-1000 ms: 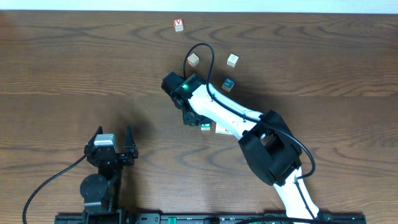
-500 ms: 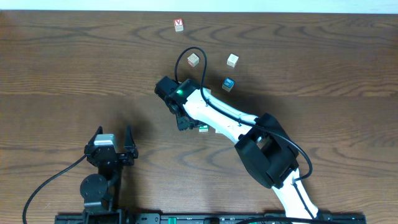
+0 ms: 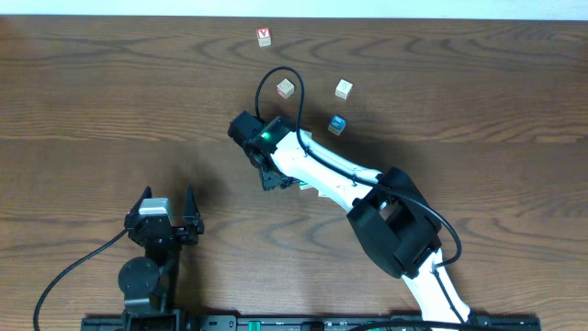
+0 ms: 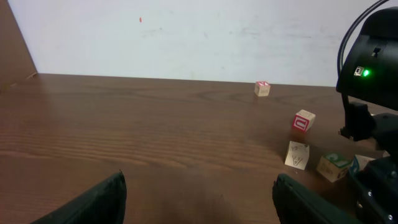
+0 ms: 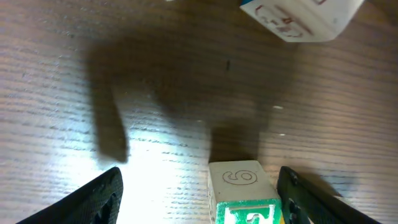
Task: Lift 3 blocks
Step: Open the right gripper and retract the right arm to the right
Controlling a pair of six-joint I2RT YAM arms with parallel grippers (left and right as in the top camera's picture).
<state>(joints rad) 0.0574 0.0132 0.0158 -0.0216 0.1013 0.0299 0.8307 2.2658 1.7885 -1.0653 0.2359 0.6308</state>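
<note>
Right pincer stands apart astride the green-faced block, mostly arm-hidden overhead; left pincer apart.

Seen from above, the right arm covers the blocks beneath it. Only pale bits of blocks and a green sliver show at its edge, the green perhaps part of the green-faced block. In the right wrist view that block runs off the bottom edge, so the white mark on its green face cannot be read. A white block with red marks is cut by the top edge there. In the left wrist view a pale block sits half hidden behind the right arm's dark gripper, itself cut by the right edge. From overhead, the block letters are too small to read.
</note>
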